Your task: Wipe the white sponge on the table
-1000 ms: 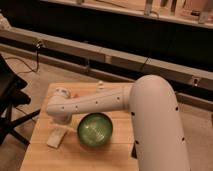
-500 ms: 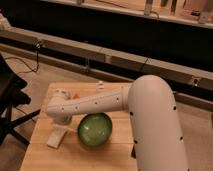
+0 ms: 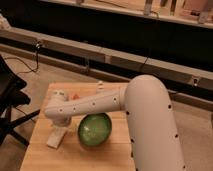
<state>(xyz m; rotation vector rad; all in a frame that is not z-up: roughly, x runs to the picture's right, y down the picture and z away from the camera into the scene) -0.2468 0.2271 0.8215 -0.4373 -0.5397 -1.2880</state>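
The white sponge is a small off-white block lying on the light-wood table, near its front left. My gripper points down from the end of the white arm and sits right over the sponge, at or touching its top. The arm reaches across the table from the right and hides the surface beneath it.
A green bowl stands just right of the sponge, close under the arm, and looks tipped. A small white upright figure and a small orange thing sit near the table's far edge. A dark chair stands to the left.
The gripper and the sponge have hardly moved. The green bowl looks tipped differently under the arm.
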